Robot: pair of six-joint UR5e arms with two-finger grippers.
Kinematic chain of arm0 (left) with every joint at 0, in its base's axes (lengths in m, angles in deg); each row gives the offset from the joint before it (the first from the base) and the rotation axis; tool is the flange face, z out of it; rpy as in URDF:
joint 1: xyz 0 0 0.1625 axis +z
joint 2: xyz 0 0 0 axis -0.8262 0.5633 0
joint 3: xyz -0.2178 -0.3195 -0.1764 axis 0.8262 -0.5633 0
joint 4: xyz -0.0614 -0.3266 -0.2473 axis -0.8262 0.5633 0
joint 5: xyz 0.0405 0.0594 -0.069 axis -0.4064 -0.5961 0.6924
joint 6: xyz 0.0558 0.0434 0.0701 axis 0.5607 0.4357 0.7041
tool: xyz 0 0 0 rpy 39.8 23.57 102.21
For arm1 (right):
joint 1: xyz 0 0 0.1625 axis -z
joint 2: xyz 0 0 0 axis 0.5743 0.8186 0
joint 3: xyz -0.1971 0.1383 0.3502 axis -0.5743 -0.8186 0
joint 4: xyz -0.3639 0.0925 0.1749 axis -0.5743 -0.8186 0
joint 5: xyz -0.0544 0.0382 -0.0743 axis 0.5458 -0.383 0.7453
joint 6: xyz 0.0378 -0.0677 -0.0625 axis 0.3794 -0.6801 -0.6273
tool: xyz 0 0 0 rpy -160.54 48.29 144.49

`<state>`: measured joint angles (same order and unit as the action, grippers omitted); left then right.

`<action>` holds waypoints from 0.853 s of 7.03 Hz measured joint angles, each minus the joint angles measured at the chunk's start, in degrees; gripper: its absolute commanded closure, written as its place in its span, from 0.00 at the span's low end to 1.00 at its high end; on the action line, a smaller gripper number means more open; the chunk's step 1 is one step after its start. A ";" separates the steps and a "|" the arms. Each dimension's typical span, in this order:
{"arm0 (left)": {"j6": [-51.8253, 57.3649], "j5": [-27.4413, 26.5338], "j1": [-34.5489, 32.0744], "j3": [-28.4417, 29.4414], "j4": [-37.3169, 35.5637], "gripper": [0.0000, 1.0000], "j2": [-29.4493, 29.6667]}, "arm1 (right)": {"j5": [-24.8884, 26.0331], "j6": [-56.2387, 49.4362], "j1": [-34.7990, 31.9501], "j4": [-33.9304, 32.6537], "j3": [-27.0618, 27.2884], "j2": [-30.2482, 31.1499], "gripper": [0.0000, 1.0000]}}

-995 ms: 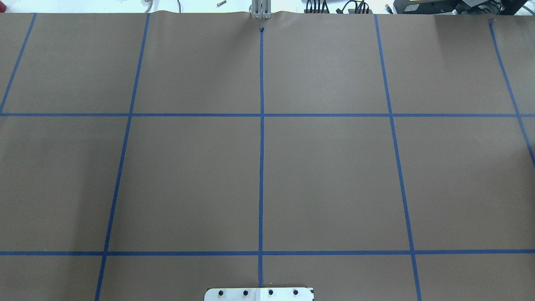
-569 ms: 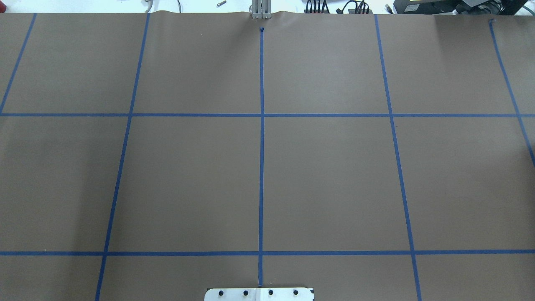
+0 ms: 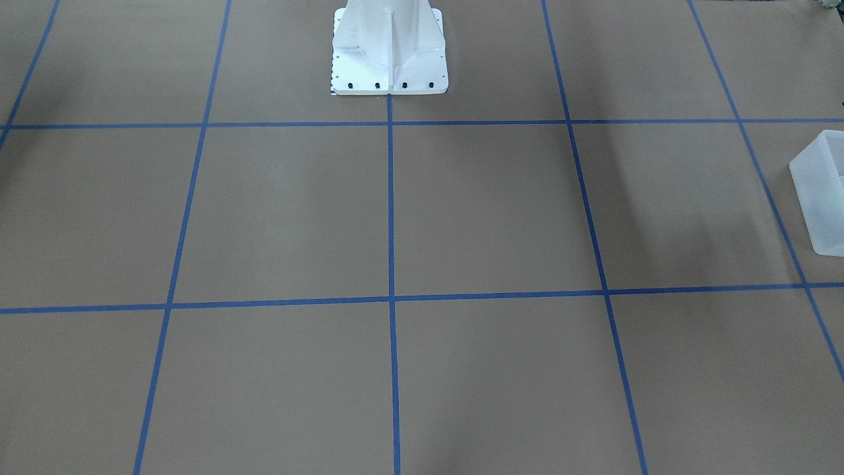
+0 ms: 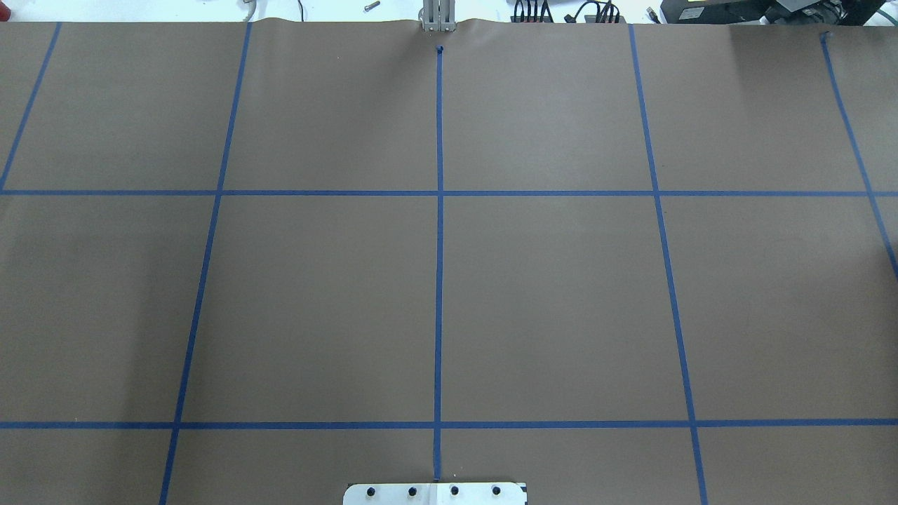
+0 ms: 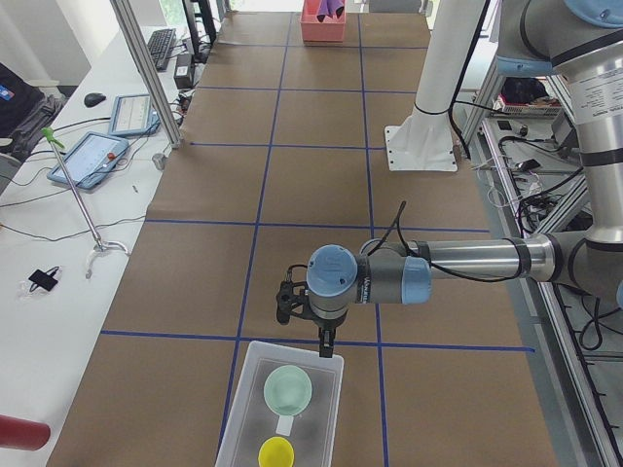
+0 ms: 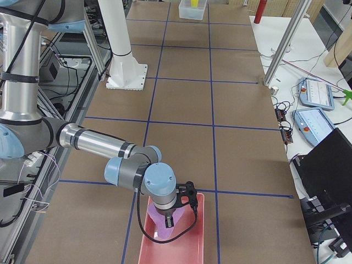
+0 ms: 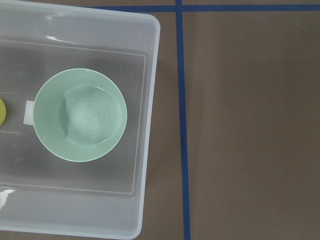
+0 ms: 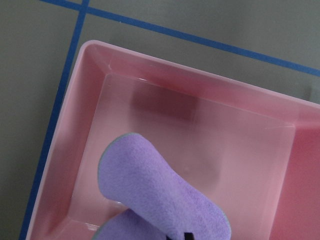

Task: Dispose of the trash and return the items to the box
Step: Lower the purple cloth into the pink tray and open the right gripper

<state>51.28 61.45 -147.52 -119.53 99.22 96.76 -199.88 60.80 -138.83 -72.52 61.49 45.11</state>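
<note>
The box [image 7: 148, 125] was frosted translucent plastic, smooth. The bowl [image 7: 80, 115] was smooth and glossy; the cup [image 5: 275, 451] looked like plastic, finish unclear. The tray [image 8: 210, 115] was glossy pink plastic. The cloth [image 8: 160, 195] was fuzzy and matt. The table cover [image 4: 561, 294] was matt brown paper. The base [image 3: 389, 59] was smooth white metal.

Silver arms [image 5: 467, 258], pale-blue joint caps [image 5: 332, 271], black cables [image 5: 397, 216]

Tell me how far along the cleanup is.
Looks nearly done. The mint-green bowl and yellow cup sit inside the box, with the left gripper by its end. The right gripper hangs over the pink tray, where a purple piece lies; whether it is released I cannot tell. Remaining: likely only drawing both arms back.
</note>
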 measured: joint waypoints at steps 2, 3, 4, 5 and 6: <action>0.01 0.00 -0.03 -0.11 0.06 0.02 0.00 | -0.40 1.51 1.92 3.03 -3.08 -0.23 0.78; 0.06 0.00 -0.03 -0.13 0.06 0.02 -0.04 | -0.93 4.80 3.38 6.34 -5.04 -0.52 0.05; 0.08 0.00 -0.03 -0.15 0.07 0.02 -0.06 | -1.47 9.15 5.12 9.73 -6.14 -0.78 0.00; 0.11 0.00 -0.04 -0.15 0.07 0.02 -0.07 | -2.03 12.74 6.30 12.12 -6.33 -1.66 0.00; 0.13 0.00 -0.04 -0.15 0.07 0.02 -0.08 | -3.20 15.78 6.79 12.72 -6.12 -3.83 0.00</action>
<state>51.41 61.45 -147.56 -119.67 99.29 96.69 -203.08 76.59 -132.04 -59.81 55.37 41.28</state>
